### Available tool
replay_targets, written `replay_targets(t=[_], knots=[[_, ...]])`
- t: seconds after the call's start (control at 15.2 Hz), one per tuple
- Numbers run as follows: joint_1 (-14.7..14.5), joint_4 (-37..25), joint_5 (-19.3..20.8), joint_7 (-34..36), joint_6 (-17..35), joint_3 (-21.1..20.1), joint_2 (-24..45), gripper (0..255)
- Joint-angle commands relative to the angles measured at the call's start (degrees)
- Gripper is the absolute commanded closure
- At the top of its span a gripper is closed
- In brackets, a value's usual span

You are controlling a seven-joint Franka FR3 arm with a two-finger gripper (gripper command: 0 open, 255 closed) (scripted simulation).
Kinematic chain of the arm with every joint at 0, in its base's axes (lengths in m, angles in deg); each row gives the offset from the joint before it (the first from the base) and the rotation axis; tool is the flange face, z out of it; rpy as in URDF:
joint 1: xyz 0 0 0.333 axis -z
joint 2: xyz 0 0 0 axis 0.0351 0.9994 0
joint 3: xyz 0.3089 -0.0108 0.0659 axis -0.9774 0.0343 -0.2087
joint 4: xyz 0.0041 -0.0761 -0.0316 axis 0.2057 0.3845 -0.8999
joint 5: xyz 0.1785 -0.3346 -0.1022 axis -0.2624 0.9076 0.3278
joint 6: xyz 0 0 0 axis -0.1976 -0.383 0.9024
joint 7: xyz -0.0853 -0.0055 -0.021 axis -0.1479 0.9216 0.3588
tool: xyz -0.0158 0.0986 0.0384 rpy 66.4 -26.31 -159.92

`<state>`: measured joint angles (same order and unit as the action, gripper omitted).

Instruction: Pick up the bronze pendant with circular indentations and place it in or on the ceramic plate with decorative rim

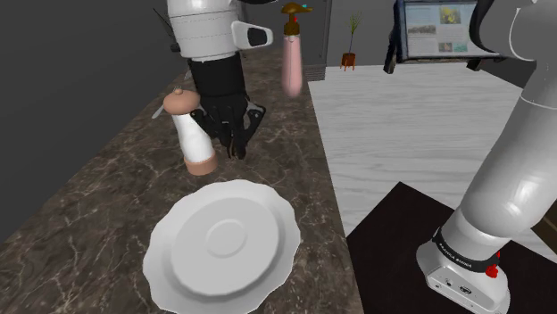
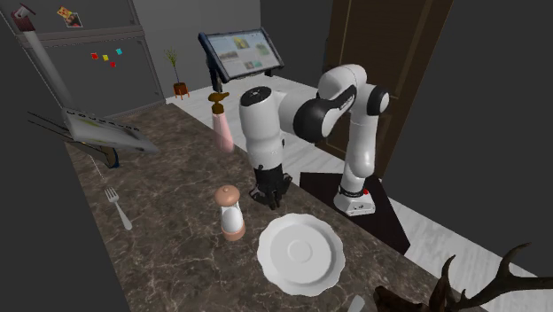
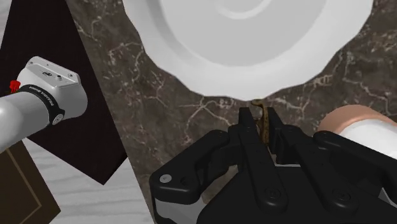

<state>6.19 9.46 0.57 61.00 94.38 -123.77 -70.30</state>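
Note:
A thin bronze pendant [image 3: 259,127] shows edge-on between my black fingers, which clasp it. My gripper [image 3: 259,116] is shut on it just short of the scalloped rim of the white plate [image 3: 191,63]. In the shoulder view the gripper [image 1: 237,150] hangs fingers-down over the dark marble counter, just behind the plate [image 1: 223,245] and beside a white and tan pepper mill [image 1: 191,134]. From the second exterior view the gripper [image 2: 273,200] stands behind the plate [image 2: 301,253]; the pendant is too small to make out there.
The pepper mill [image 2: 231,213] stands close to the gripper. A pink pump bottle [image 1: 292,55] is farther back on the counter. A fork [image 2: 118,209] and a wire rack [image 2: 102,133] lie toward the second exterior view's left. The robot's base [image 1: 464,268] stands beyond the counter's edge.

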Motion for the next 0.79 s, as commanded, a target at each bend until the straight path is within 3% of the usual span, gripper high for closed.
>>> replay_targets(t=[0.0,0.53,0.73], knots=[[-2.1,-0.4,0.6,3.2,0.3,-1.0,0.9,255],[-14.6,-5.6,6.9,17.1,0.2,-3.4,8.7,255],[-13.6,-2.5,6.3,16.6,2.8,-3.4,7.9,255]])
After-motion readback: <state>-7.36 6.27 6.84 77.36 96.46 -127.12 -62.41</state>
